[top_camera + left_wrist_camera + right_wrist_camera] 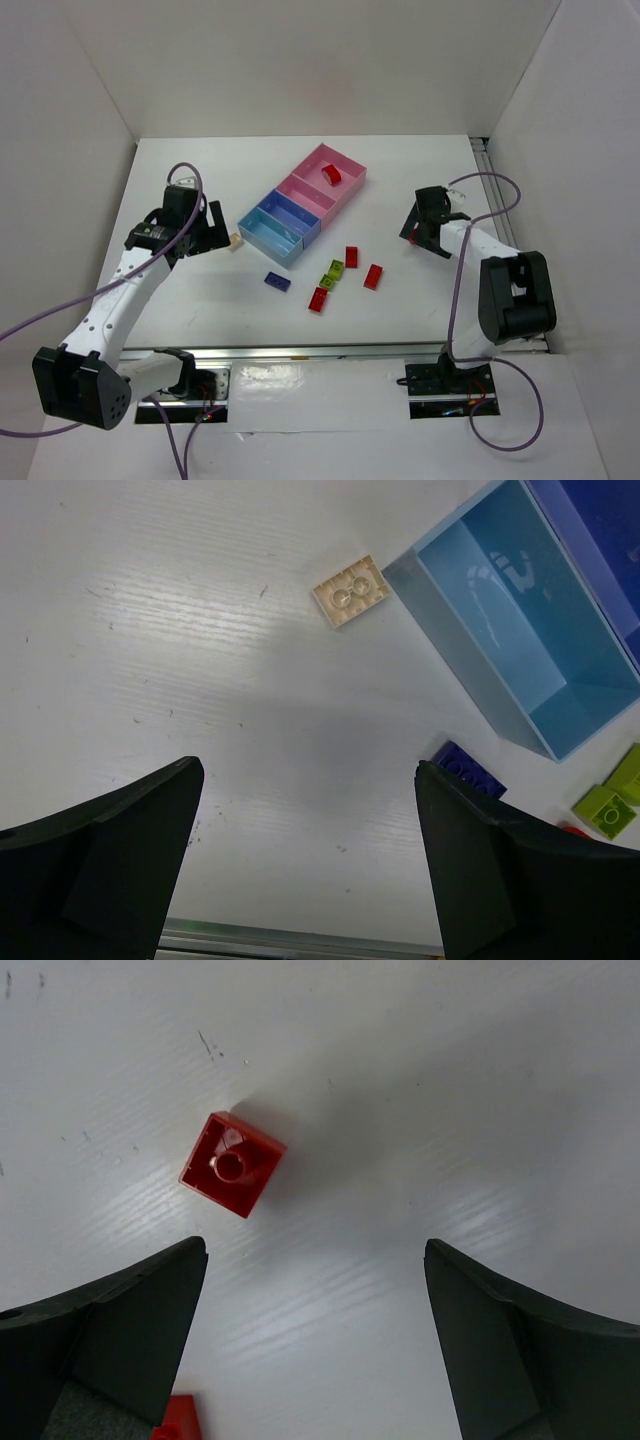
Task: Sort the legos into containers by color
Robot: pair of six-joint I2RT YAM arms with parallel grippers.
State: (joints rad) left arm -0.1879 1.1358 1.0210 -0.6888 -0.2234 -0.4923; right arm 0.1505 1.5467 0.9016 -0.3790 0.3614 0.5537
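Observation:
Four joined trays run diagonally: one light blue (268, 236), one darker blue and two pink (338, 162). A red lego (331, 175) lies in the far pink tray. On the table lie a tan lego (236, 241), a purple lego (278, 281), two lime-green legos (332, 272) and four red legos (351, 256). My left gripper (310, 810) is open and empty above bare table, near the tan lego (349, 591) and the end blue tray (510, 620). My right gripper (315, 1290) is open and empty, with an upturned red lego (232, 1163) just ahead of it.
White walls enclose the table on three sides. A metal rail (300, 352) runs along the near edge. Purple cables loop from both arms. In the left wrist view the purple lego (468, 768) and green legos (610, 805) lie by the right finger.

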